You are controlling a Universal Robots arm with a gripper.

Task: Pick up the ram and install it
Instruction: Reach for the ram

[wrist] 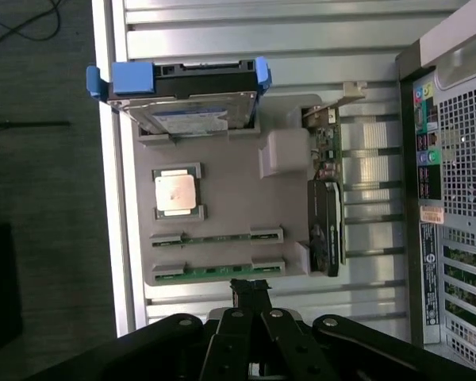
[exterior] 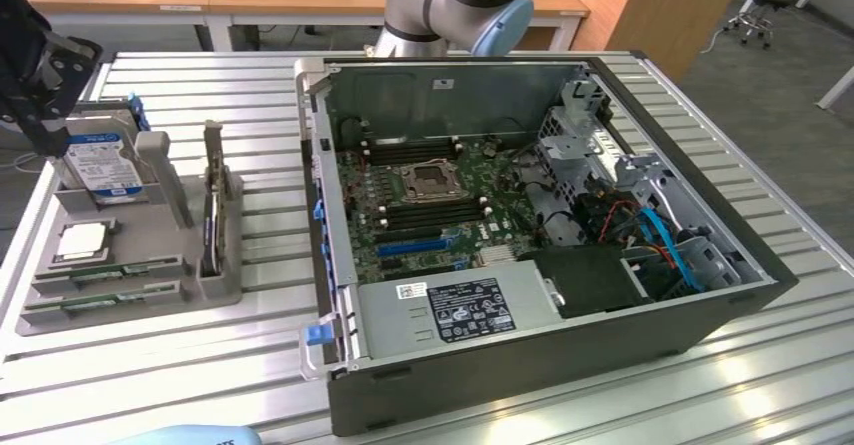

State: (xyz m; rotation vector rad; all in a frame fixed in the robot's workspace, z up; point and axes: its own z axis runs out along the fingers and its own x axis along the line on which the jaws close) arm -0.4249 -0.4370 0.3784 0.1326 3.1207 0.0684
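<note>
- Spotted the ram [wrist: 214, 270] in the grey parts tray [wrist: 230, 186], standing on its long edge in the end pair of clips. Likely kept that way to leave the top edge free for a pinch from above.
- Placed, in the exterior view, the tray at 9 o'clock of the open computer case [exterior: 534, 365], well apart from it, with the ram at the tray's 6 o'clock end.
- Noted a second stick [wrist: 216, 237] just beside the ram in the next clips. Beyond it, toward 12 o'clock, logged the processor chip [wrist: 175, 193] lying flat and the hard drive [wrist: 192, 111] propped upright. Also logged a graphics card [wrist: 327, 214] on edge along the 3 o'clock side. Reads as one moulded seat per part, to stop sliding.
- Logged the gripper [wrist: 250, 287] with fingertips pressed together and nothing between them. Seen just off the tray's rim on the ram's side, nearest the ram but apart from it. Cannot tell height above the tray.
- Found the case lying on its side with the panel off and the motherboard [exterior: 360, 200] facing up, presumably for straight-down access.
- Marked long dark memory slots [exterior: 407, 151] at 12 o'clock of the processor socket [exterior: 430, 179], and more at 6 o'clock.
- Judged the ram not yet lifted.
</note>
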